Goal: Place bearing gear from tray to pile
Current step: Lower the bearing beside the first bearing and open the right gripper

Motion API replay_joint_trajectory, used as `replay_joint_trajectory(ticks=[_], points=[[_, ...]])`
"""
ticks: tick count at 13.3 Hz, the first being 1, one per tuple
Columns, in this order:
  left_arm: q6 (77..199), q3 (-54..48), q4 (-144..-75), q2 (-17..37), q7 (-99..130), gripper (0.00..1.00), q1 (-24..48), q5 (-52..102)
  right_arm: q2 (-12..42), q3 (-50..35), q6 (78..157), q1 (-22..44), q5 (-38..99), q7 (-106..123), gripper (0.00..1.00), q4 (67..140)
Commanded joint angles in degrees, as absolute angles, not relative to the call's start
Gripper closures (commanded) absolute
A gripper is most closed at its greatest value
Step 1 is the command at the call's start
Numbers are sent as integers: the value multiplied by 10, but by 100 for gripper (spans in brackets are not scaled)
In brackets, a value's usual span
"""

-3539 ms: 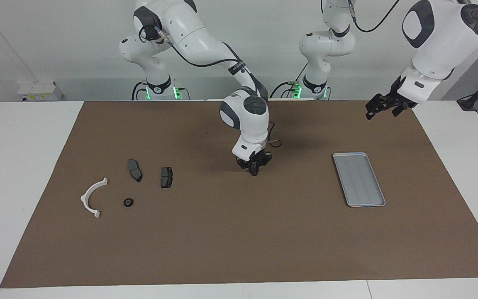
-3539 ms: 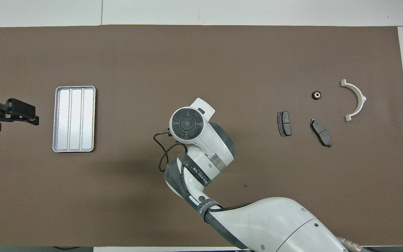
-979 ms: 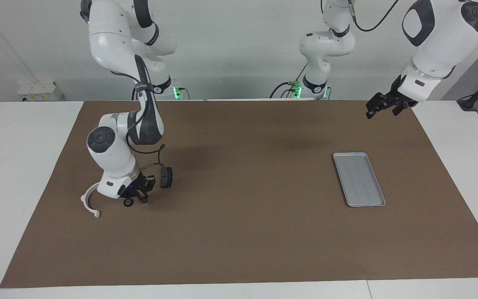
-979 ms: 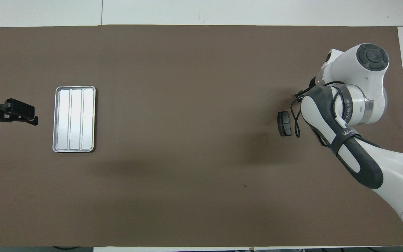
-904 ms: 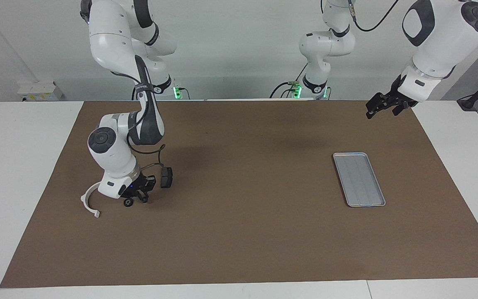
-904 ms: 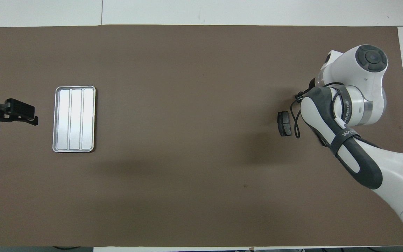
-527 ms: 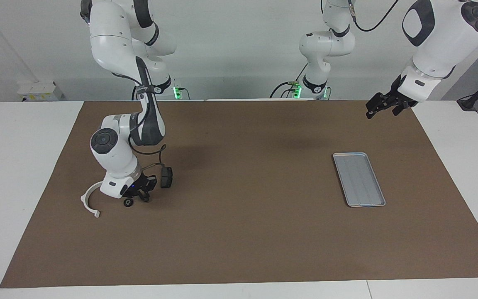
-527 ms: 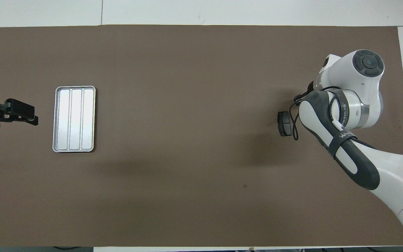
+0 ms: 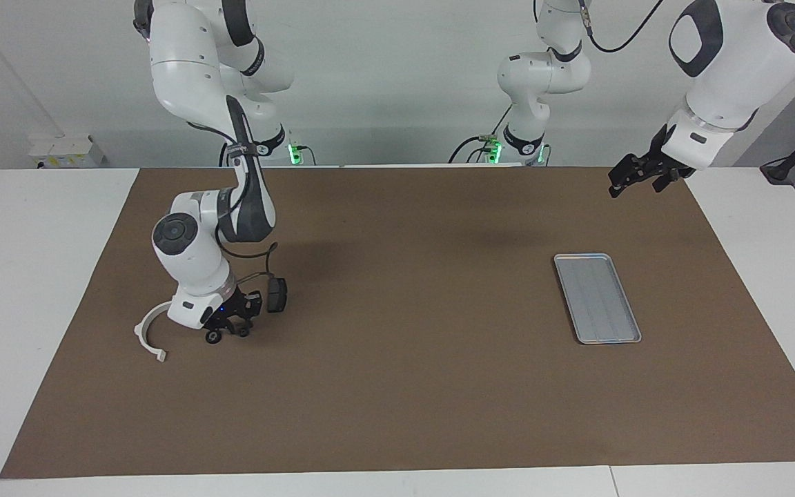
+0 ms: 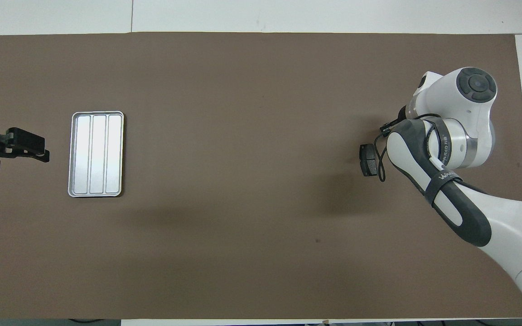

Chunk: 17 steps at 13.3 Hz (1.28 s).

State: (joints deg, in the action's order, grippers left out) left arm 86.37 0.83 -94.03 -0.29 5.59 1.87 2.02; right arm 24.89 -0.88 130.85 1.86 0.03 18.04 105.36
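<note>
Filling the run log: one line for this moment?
right gripper: low at bearing gear, in pile | left gripper: waiting, raised | tray: empty

Silver ridged tray (image 9: 597,297), white curved bracket (image 9: 147,330), brown mat (image 9: 397,386)

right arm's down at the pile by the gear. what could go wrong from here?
1. The right end effector sits low, right beside the bearing gear; a sideways pull-out could knock or roll it toward the white bracket.
2. The wrist cable loops close by a brake pad and might snag it.
3. In the overhead view the arm hides the gear, so check in the facing view.
</note>
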Motion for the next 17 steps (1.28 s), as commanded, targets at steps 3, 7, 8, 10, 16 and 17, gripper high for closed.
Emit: replay_joint_trajectory(ticks=[3, 7, 8, 10, 16, 17], points=[[853, 7, -936, -8, 56, 0, 18, 17, 219, -13, 1303, 11, 13, 170, 0, 1034], [853, 7, -936, -8, 56, 0, 18, 17, 184, -9, 1232, 10, 7, 164, 0, 991], [853, 7, -936, -8, 56, 0, 18, 18, 174, -7, 1213, 9, 4, 164, 0, 984], [853, 7, -936, -8, 56, 0, 18, 17, 143, -6, 1190, 5, 1, 156, 0, 984], [853, 7, -936, -8, 56, 0, 18, 18, 74, -11, 1092, 10, -4, 9, 0, 976], [853, 7, -936, -8, 56, 0, 18, 18, 65, -11, 1082, 11, -4, -9, 0, 976]])
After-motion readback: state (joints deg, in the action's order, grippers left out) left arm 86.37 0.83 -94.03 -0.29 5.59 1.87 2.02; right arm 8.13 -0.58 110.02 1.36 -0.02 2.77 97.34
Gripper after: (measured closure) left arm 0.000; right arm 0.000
